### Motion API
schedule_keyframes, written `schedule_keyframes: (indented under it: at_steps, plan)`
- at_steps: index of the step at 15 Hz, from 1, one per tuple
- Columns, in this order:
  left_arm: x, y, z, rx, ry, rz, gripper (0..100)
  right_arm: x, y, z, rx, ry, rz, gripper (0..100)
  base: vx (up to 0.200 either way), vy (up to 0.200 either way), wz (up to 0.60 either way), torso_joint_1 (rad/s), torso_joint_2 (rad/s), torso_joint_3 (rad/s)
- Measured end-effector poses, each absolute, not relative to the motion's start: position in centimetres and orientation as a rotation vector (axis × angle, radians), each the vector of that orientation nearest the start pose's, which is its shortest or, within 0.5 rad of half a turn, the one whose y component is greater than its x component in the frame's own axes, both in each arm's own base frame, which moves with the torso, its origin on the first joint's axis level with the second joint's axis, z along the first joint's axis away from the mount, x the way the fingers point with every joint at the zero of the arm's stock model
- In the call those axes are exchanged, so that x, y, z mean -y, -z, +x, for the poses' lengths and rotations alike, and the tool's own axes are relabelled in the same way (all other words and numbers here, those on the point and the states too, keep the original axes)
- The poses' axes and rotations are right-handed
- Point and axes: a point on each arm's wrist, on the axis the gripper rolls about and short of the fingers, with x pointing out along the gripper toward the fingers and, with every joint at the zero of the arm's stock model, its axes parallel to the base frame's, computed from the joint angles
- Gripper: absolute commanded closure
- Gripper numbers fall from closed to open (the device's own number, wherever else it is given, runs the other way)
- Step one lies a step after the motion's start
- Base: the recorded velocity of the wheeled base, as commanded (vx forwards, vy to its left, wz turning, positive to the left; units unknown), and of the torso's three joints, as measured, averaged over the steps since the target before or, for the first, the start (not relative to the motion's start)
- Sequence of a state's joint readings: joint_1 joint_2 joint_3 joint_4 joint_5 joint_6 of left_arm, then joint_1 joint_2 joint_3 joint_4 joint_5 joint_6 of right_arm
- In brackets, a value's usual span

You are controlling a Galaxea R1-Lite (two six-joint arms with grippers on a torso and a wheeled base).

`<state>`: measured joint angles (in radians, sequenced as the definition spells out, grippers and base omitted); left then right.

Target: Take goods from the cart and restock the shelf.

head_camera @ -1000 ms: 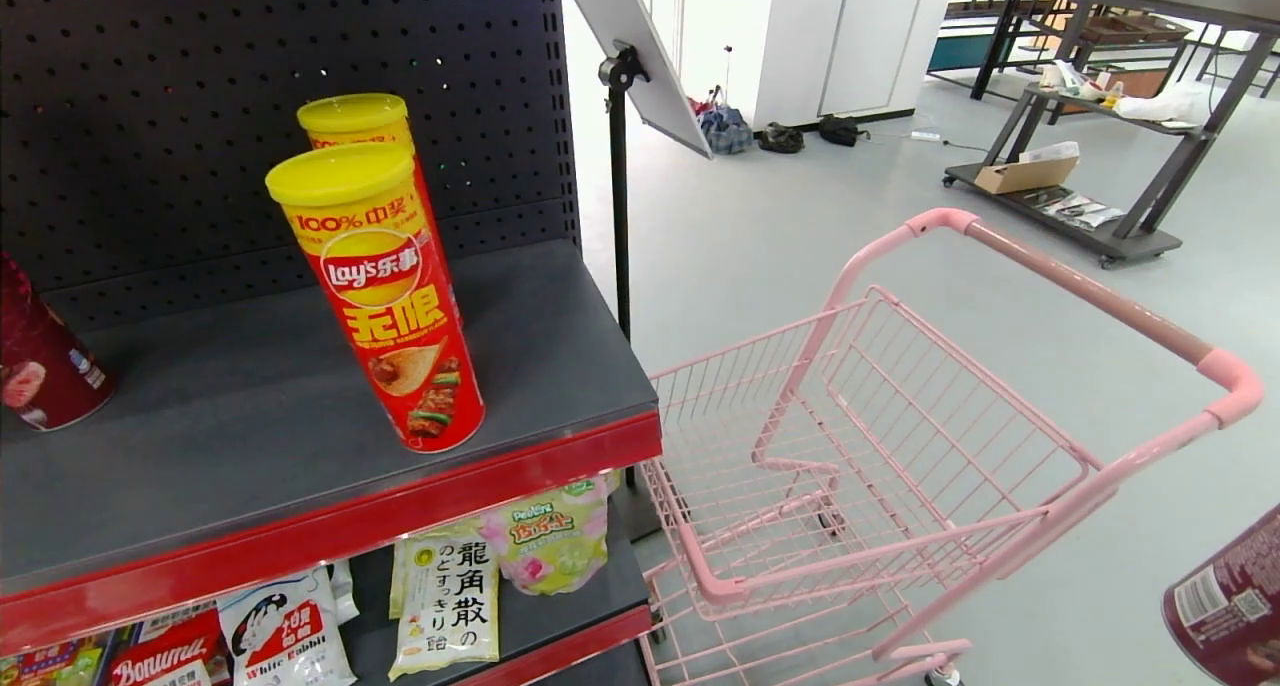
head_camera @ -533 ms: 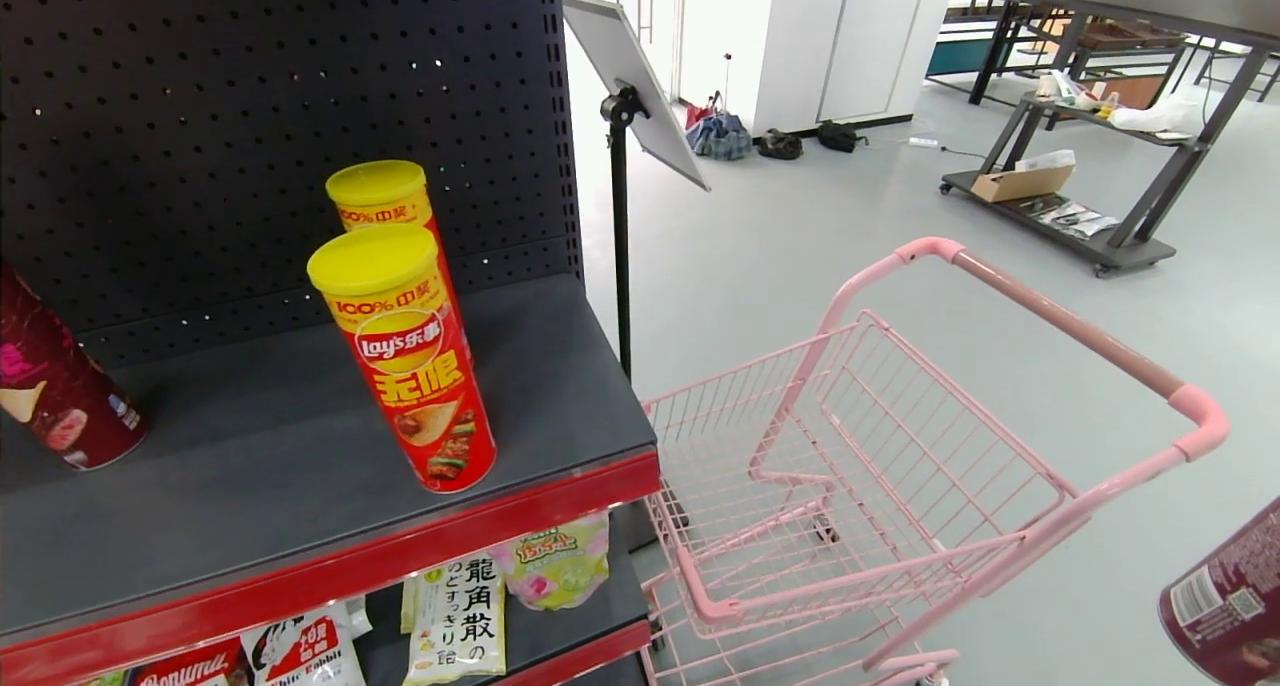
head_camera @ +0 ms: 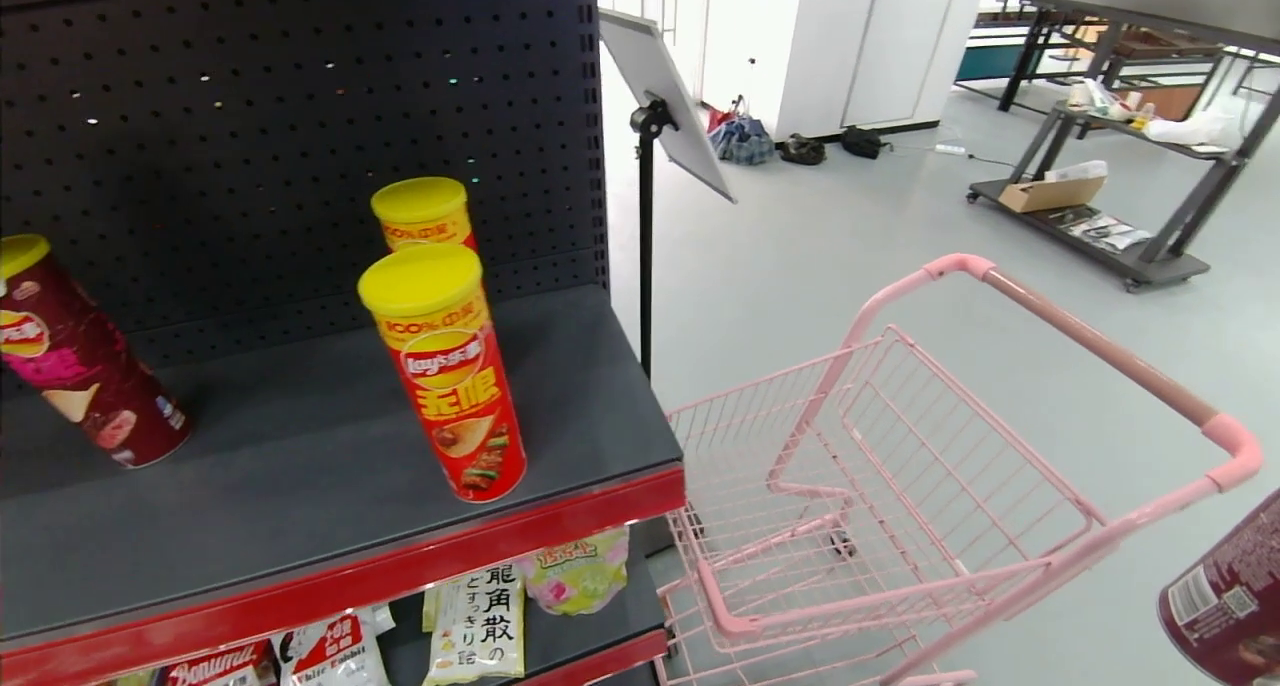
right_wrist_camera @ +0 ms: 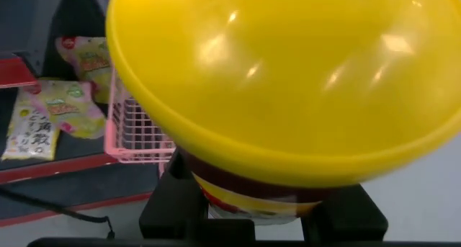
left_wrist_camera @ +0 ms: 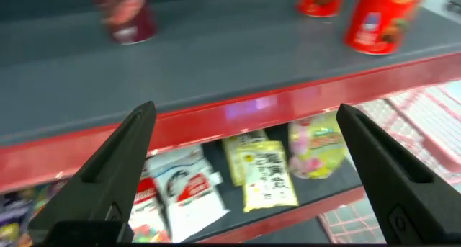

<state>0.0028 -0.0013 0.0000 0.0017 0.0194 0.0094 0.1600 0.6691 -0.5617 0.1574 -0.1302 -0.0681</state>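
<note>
Right wrist view: chip can (right_wrist_camera: 288, 81) is clamped by right gripper (right_wrist_camera: 263, 211); left gripper (left_wrist_camera: 245, 110) is spread. Judged light, crushable; mid-body hold is advised.

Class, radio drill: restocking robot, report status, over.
Left gripper open, facing grey metal shelf. Right gripper shut on dark-red yellow-lidded can. Two red yellow-lidded cans occupy shelf's right.

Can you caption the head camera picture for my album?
A red can, its twin behind and a dark red can stand on the shelf beside the pink cart; a held can shows bottom right.
</note>
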Motion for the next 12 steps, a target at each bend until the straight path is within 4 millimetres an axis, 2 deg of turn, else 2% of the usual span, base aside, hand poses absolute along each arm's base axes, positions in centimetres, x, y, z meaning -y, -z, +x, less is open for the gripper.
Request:
schedule_keyframes:
  at_steps: [1,7,12]
  plan:
    - [0.0,-7.5,-2.3,-0.001,-0.023,0.009,0,-0.4,-21.5,4.6,-0.265,-0.041,-0.106,100,0.0,0.0,0.6,0.012,0.0,0.002]
    - [0.0,-7.5,-2.3,-0.001,-0.022,0.009,0,-0.4,-20.4,4.2,-0.257,-0.047,-0.107,100,0.0,0.0,0.0,0.0,0.0,0.0]
    - [0.0,-7.5,-2.3,0.0,-0.021,0.01,0,-0.3,-19.2,2.3,-0.196,-0.142,-0.089,100,0.0,0.2,0.0,0.004,0.0,0.002]
